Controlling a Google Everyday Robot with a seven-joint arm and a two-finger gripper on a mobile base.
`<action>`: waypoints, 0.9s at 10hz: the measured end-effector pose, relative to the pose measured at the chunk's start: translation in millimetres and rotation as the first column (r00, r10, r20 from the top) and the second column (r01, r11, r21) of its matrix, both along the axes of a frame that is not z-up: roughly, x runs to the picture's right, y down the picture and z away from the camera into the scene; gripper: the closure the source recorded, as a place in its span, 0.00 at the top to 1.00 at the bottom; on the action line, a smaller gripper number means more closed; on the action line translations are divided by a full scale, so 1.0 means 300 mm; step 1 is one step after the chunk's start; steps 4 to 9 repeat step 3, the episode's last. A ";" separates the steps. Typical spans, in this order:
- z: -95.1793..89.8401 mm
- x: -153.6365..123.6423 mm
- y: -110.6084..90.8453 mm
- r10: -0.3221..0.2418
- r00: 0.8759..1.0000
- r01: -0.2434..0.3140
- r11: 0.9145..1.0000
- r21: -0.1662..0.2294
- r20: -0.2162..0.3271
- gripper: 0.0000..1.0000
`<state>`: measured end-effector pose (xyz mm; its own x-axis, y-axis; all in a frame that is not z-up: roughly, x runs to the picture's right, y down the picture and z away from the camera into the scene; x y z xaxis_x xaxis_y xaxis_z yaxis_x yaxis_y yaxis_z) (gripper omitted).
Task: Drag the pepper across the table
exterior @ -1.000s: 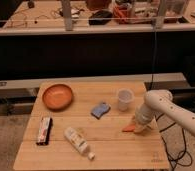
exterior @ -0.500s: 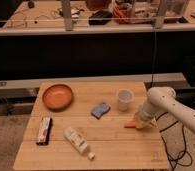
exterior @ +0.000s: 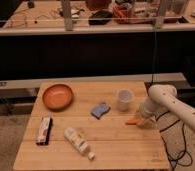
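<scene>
The pepper (exterior: 131,121) is a small orange-red tapered piece lying on the light wooden table (exterior: 116,145), right of centre. My gripper (exterior: 142,121) comes in from the right on a white arm and stands right at the pepper's right end, covering that end. The pepper lies below the white cup and right of the blue sponge.
A round orange bowl (exterior: 57,96) sits at the table's back left. A blue sponge (exterior: 100,109) lies mid-table and a white cup (exterior: 123,99) stands behind the pepper. A dark snack bar (exterior: 44,130) and a white bottle (exterior: 78,142) lie at the front left.
The gripper and the pepper have shifted slightly toward the back right of the table over the last second. The other objects have not moved.
</scene>
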<state>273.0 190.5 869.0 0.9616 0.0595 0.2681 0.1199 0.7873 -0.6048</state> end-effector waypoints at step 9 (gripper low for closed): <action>0.000 0.006 -0.011 -0.021 0.999 0.020 0.999 0.040 0.031 0.12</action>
